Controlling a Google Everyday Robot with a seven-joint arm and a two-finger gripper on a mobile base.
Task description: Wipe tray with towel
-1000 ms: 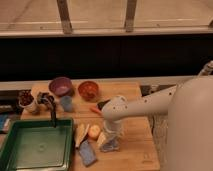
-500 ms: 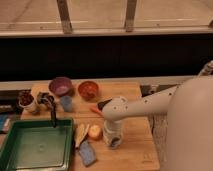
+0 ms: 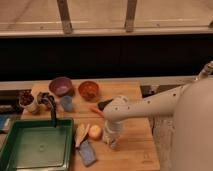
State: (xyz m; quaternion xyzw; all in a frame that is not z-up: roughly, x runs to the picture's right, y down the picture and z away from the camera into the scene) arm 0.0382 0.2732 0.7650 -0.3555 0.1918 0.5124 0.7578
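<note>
My hand (image 3: 111,134) is down at the table (image 3: 137,152), fingers pressed together on the towel (image 3: 113,144). The tray (image 3: 10,150) sits well to its left, at the table's front corner. Behind stand a purple bowl (image 3: 61,86), an orange bowl (image 3: 89,90) and a blue cup (image 3: 66,103); I cannot tell their contents.

Dim amber light lies over the pale wooden table (image 3: 135,150), brightest on the rounded white robot arm (image 3: 165,102) — it seems to fall from overhead. Behind, a black band sits under a paler, washed-out strip. The two-finger gripper (image 3: 111,134), clamped on the small pale grey-blue fabric towel (image 3: 112,145) at mid-table, stands in the arm's shadow — edges everywhere look soft and smeared.
</note>
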